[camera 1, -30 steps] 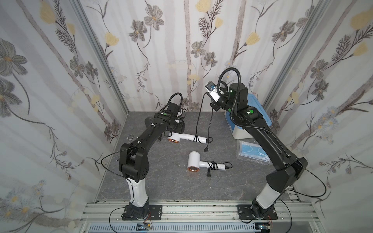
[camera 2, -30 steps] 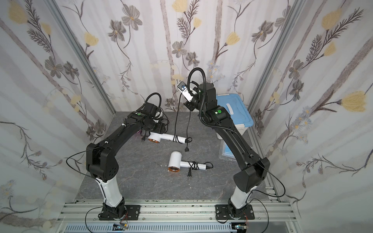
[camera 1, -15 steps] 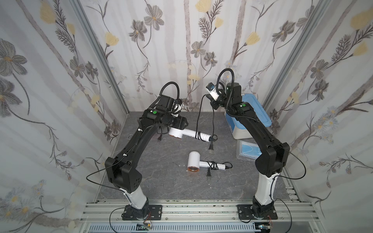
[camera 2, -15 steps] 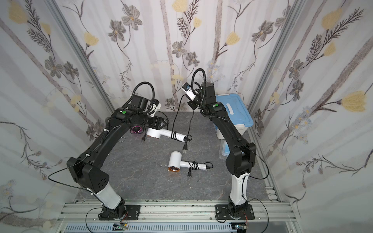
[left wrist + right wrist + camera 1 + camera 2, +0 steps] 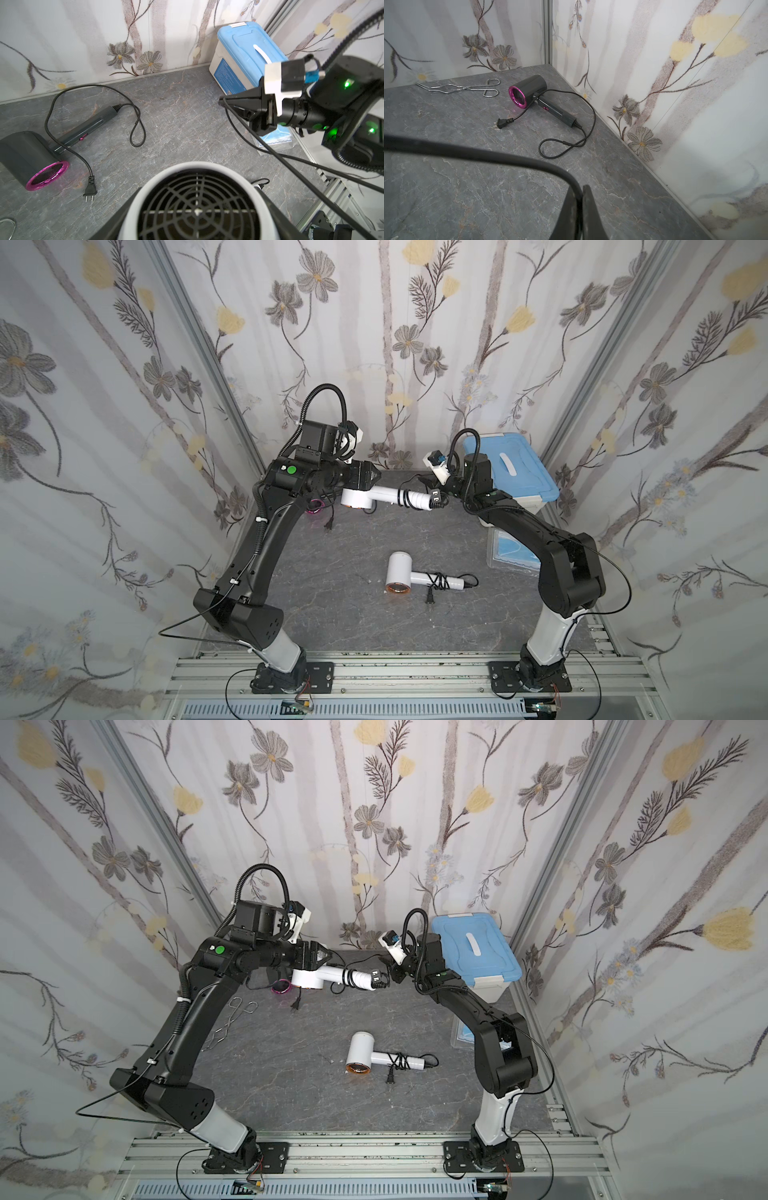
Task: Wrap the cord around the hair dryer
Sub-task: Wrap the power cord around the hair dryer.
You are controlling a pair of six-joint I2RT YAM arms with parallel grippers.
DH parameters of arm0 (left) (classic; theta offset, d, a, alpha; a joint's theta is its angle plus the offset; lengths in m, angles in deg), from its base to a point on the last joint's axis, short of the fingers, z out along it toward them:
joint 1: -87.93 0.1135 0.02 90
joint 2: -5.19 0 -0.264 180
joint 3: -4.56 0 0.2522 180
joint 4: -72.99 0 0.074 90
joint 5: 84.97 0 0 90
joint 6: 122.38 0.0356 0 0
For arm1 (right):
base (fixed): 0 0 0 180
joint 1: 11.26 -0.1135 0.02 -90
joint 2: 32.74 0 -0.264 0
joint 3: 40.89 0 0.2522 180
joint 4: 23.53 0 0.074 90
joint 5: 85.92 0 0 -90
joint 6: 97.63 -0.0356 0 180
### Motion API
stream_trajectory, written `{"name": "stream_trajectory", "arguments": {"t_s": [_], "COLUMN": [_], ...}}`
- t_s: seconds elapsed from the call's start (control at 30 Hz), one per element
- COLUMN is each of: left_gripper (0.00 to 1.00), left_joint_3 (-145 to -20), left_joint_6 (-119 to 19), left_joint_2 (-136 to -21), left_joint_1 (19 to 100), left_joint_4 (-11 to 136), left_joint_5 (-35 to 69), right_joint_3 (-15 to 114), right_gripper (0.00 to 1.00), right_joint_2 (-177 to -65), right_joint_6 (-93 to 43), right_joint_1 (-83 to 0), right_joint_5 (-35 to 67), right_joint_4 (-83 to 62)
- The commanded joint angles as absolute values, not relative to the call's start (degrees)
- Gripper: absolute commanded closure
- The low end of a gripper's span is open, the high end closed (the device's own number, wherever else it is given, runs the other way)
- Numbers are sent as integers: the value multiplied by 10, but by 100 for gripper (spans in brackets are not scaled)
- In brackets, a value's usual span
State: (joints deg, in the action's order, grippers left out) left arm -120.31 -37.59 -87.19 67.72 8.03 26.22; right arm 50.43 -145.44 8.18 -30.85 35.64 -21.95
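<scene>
So the left gripper [image 5: 362,488] has the dryer [image 5: 384,494] by its head, jaws clamped on either side. It's held up off the table [image 5: 332,556] at the far middle, handle pointing right. The cord [image 5: 402,497] is looped a few turns round the handle. The right gripper [image 5: 224,102] sits just off the handle's end, fingers [image 5: 589,212] pressed together on the cord, with the plug [image 5: 435,498] right beside it. Other stuff: a second dryer [image 5: 400,578], white, lying near the middle with its cord bunched on the handle. There's a black dryer [image 5: 27,155] far left with a loose cord, tongs [image 5: 467,88] on the left, and a blue-lidded box [image 5: 511,464] far right.
</scene>
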Motion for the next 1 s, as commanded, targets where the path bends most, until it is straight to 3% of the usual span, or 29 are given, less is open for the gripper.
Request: {"name": "stream_trajectory", "arguments": {"t_s": [0.0,0.13,0.47,0.97], "left_gripper": [100,100,100,100], "left_joint_3": [-1214,-1224,-1209,-1175], "left_joint_6": [-416,-428,-498,-544], "left_joint_2": [-881,-897,-914,-925], "left_joint_1": [681,684,705,712], "left_joint_4": [99,90,114,169], "left_joint_5": [249,198,120,36], "right_joint_3": [441,354,219,237], "right_gripper": [100,100,100,100], "right_joint_2": [-1431,-1405,-1330,-1252], "right_joint_6": [7,-64,-179,-108], "right_joint_1": [-310,-316,-381,-491], "right_joint_5": [389,420,380,281], "right_joint_4": [-363,-460,-579,-416]}}
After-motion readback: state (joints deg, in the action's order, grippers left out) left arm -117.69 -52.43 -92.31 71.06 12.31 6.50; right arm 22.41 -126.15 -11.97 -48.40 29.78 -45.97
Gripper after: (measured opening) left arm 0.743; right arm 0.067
